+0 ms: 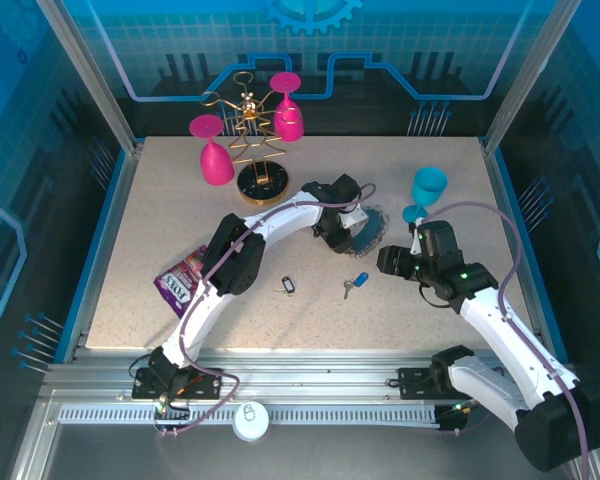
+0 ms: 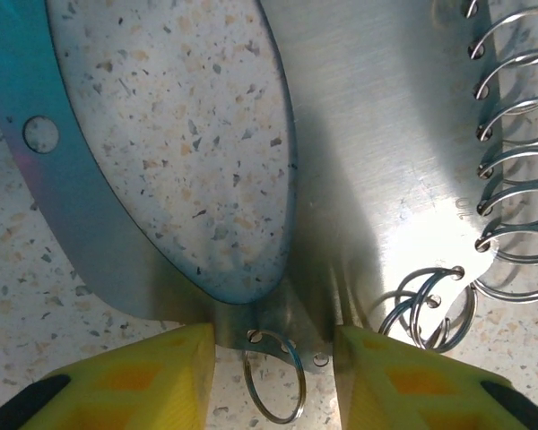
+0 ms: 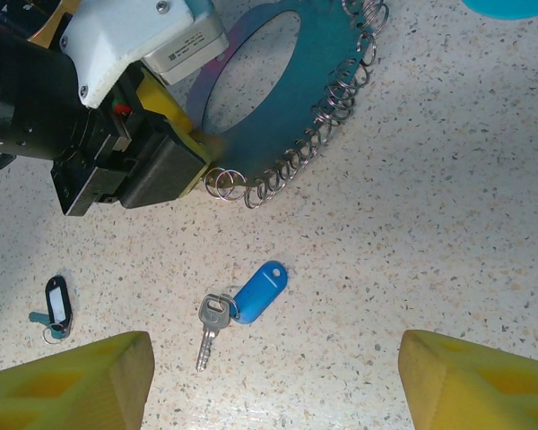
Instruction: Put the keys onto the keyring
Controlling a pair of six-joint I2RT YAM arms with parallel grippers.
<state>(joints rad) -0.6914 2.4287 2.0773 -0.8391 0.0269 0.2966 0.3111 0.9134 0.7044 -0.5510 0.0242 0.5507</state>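
Left claw straddles keyring, part-open; right claw released above blue key.

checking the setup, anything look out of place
A purple snack packet lies near the table's left edge, and a white round cap sits off the table on the front metal rail; both look stray.

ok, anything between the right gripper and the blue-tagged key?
Nothing visible. The blue-tagged key lies on bare table below the open right gripper; the left gripper and keyring sit farther back, off that path.
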